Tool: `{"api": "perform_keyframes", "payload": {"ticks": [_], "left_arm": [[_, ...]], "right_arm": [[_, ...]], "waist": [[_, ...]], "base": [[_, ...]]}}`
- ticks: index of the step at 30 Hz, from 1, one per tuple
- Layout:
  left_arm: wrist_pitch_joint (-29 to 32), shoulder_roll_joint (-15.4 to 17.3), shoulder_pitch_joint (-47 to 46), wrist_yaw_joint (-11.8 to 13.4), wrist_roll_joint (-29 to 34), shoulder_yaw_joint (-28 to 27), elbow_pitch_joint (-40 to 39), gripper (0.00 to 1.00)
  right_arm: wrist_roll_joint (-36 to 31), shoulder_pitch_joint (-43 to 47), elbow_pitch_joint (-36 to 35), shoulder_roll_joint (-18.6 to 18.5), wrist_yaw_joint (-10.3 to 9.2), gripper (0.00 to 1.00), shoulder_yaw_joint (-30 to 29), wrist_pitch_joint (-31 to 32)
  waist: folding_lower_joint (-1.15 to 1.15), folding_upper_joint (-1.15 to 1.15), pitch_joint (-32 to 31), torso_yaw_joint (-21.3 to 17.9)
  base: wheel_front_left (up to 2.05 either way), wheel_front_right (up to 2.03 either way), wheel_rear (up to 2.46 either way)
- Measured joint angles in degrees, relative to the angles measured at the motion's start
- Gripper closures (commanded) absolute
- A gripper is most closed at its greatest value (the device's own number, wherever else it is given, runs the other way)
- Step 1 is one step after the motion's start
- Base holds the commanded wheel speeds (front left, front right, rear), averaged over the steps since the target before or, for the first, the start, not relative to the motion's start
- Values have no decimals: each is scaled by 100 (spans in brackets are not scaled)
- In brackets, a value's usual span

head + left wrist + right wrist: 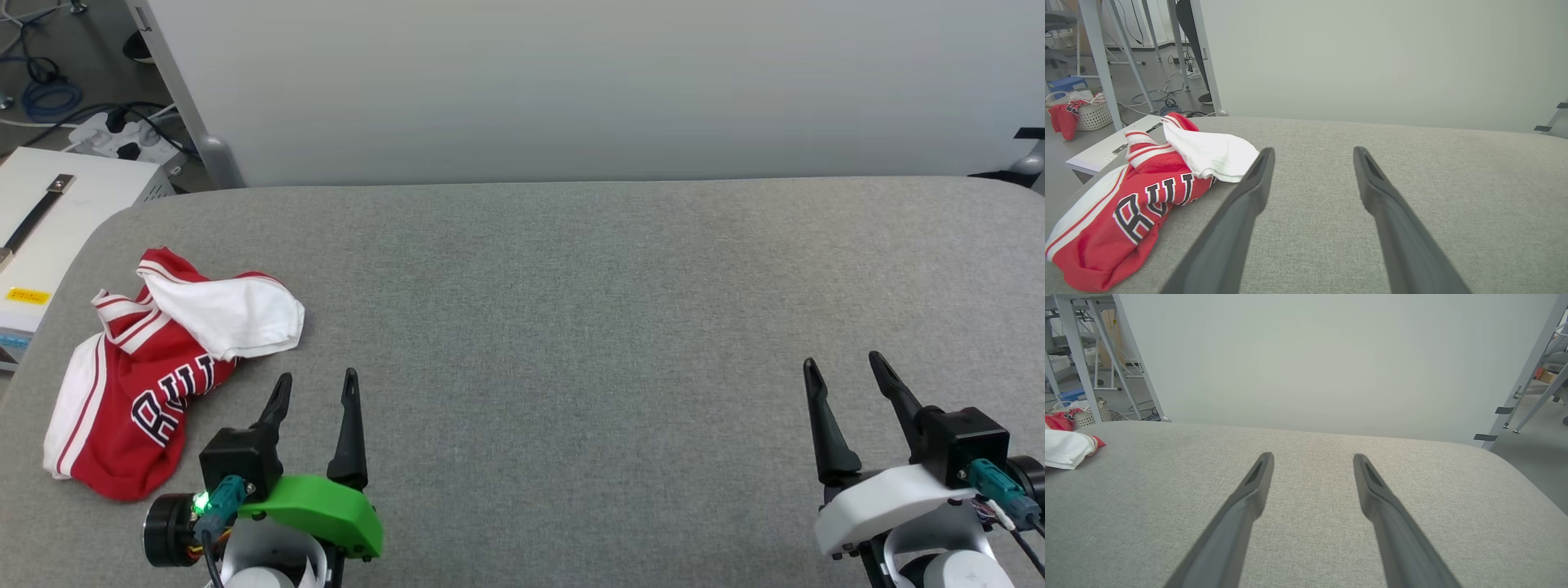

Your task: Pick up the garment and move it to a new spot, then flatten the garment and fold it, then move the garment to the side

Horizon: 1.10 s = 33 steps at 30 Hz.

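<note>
The garment (155, 367), a red jersey T-shirt with white sleeves and black white-outlined letters, lies crumpled near the left end of the grey table (571, 327). A white sleeve is flopped over its top. In the left wrist view the garment (1139, 196) sits left of the fingers, and its white sleeve edge (1065, 449) shows at the far left of the right wrist view. My left gripper (317, 385) hovers open just right of the garment, holding nothing. Far off at the lower right, my right gripper (845, 366) is open and holds nothing.
A pale partition wall (571, 82) runs along the table's far edge. A white box with a black strap (41, 220) stands off the table's left end, with cables and a power strip (122, 135) on the floor behind. A basket with red cloth (1081, 112) sits on the floor.
</note>
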State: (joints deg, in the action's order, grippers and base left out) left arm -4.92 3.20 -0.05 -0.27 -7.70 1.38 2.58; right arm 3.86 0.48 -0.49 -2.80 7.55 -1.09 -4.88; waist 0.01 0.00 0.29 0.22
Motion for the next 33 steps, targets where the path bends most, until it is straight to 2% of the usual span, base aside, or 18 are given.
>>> {"api": "perform_keyframes", "payload": {"ticks": [33], "left_arm": [[-422, -1, -4, 0, -247, 166, 225, 0]], "right_arm": [[140, 40, 41, 0, -1, 0, -12, -437]], "waist": [[0, 0, 82, 44]], "base": [[0, 0, 0]]}}
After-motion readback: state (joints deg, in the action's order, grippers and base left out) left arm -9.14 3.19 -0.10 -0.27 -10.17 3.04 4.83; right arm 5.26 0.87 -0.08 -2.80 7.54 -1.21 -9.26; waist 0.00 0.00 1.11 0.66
